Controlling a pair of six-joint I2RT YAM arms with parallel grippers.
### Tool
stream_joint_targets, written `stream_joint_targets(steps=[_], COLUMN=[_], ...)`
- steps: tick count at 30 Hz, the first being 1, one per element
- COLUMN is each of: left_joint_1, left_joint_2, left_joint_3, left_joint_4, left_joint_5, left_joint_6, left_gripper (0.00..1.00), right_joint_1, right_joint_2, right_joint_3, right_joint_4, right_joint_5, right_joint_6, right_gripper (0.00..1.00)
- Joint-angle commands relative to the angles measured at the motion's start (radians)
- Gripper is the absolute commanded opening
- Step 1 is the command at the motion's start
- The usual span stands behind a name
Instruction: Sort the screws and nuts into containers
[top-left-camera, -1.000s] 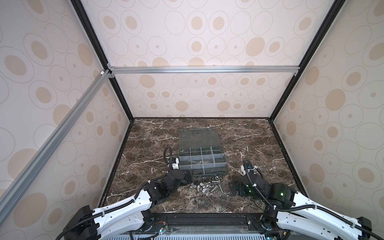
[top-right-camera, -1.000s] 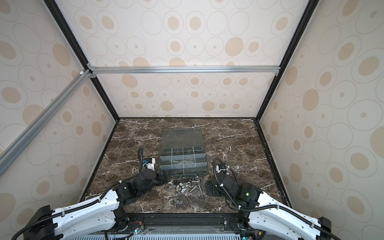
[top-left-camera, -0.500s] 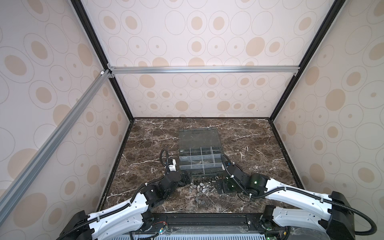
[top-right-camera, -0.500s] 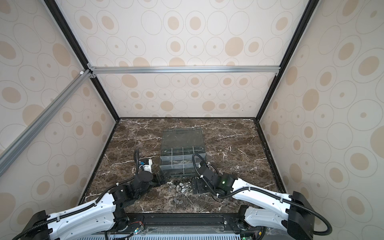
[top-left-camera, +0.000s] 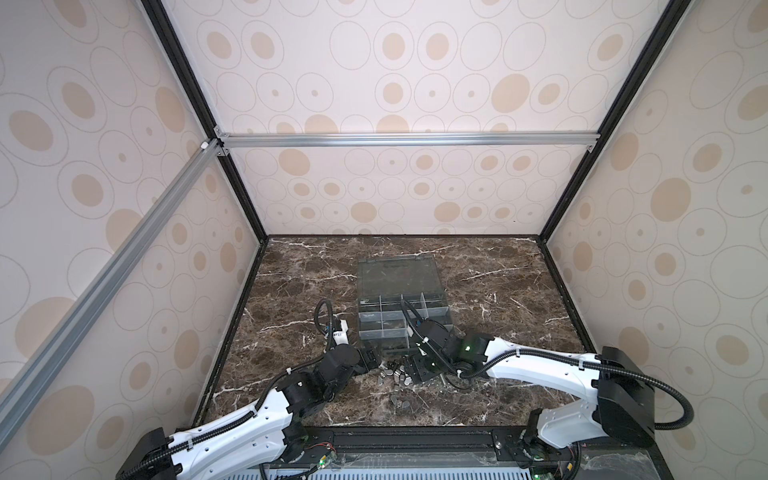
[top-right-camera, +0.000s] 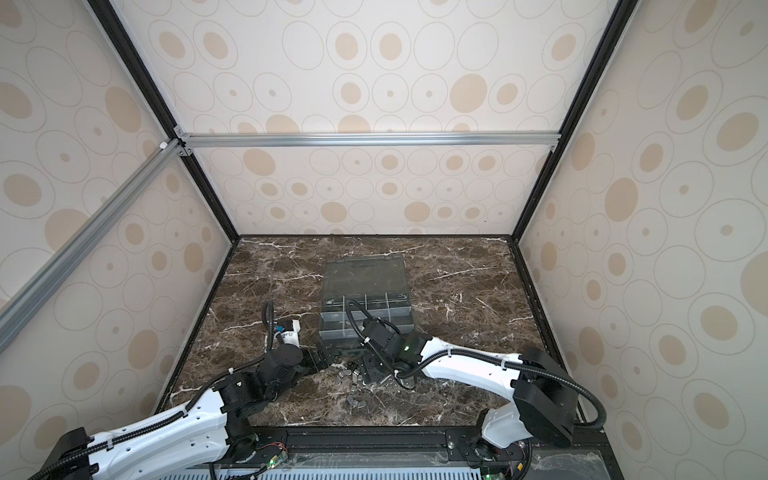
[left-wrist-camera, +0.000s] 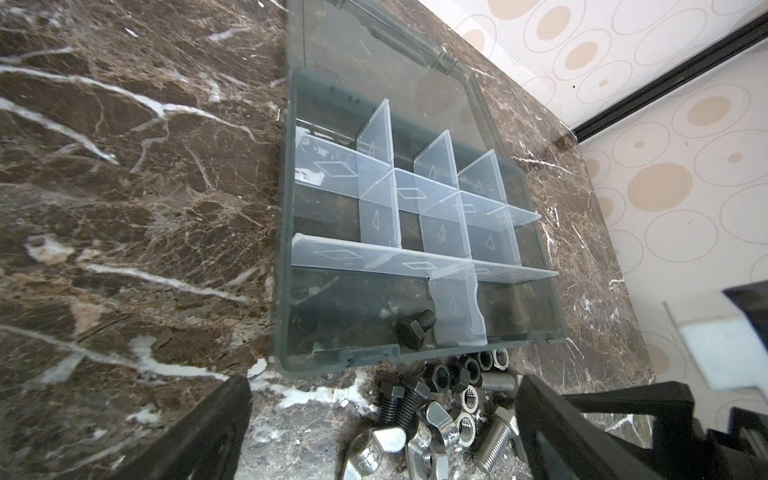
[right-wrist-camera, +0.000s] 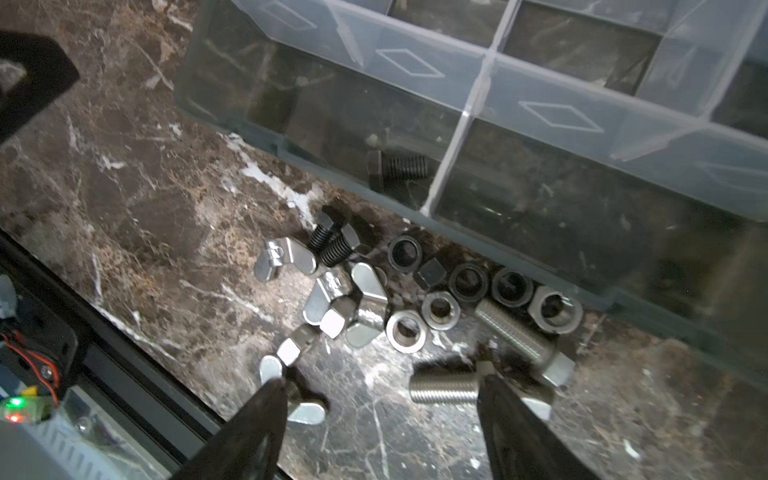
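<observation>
The screws and nuts lie in a loose pile (top-left-camera: 397, 374) on the marble just in front of the organizer box (top-left-camera: 365, 328). A silver screw (right-wrist-camera: 442, 390) lies between the fingers of my right gripper (right-wrist-camera: 380, 399), against one fingertip (right-wrist-camera: 505, 409). The jaws stand apart, low over the pile. A wing-shaped nut (right-wrist-camera: 309, 411) sits by the other fingertip. Silver nuts (right-wrist-camera: 405, 330) and black nuts (right-wrist-camera: 469, 280) lie nearer the box. My left gripper (left-wrist-camera: 382, 419) is open wide at the pile's left edge. One black screw (left-wrist-camera: 415, 330) rests in the nearest of the containers (left-wrist-camera: 374, 253).
The box's clear lid (top-left-camera: 399, 276) lies flat behind the compartments. Two black screws (right-wrist-camera: 330, 241) lie side by side near the box's front wall. A black frame rail (top-left-camera: 415, 436) runs along the table's near edge, close behind both arms.
My right arm has swung in from the right side to the pile and its jaws have narrowed. The left gripper has hardly moved, still open.
</observation>
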Motion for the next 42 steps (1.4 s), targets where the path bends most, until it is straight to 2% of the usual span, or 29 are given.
stream_joint_targets(steps=[1, 7, 14, 25, 42], left_joint_1=[0.006, 0.006, 0.007, 0.006, 0.006], left_joint_2=[-0.004, 0.013, 0.034, 0.043, -0.007], left_joint_3=[0.001, 0.007, -0.006, -0.012, -0.043], left_joint_4=[-0.008, -0.001, 0.037, 0.053, 0.064], left_joint_5=[-0.014, -0.009, 0.02, 0.032, 0.031], left_joint_6=[-0.035, -0.043, -0.062, -0.062, -0.051], left_gripper=[0.99, 0.99, 0.97, 0.97, 0.96], right_joint_1=[0.009, 0.009, 0.01, 0.01, 0.009], right_joint_2=[0.05, 0.142, 0.221, 0.325, 0.383], right_joint_3=[0.043, 0.089, 0.146, 0.222, 0.263], right_joint_4=[0.002, 0.017, -0.004, -0.024, -0.018], right_joint_5=[-0.011, -0.033, -0.018, -0.013, 0.018], right_joint_6=[-0.059, -0.105, -0.148, -0.178, -0.166], right_gripper=[0.67, 0.55, 0.48, 0.4, 0.31])
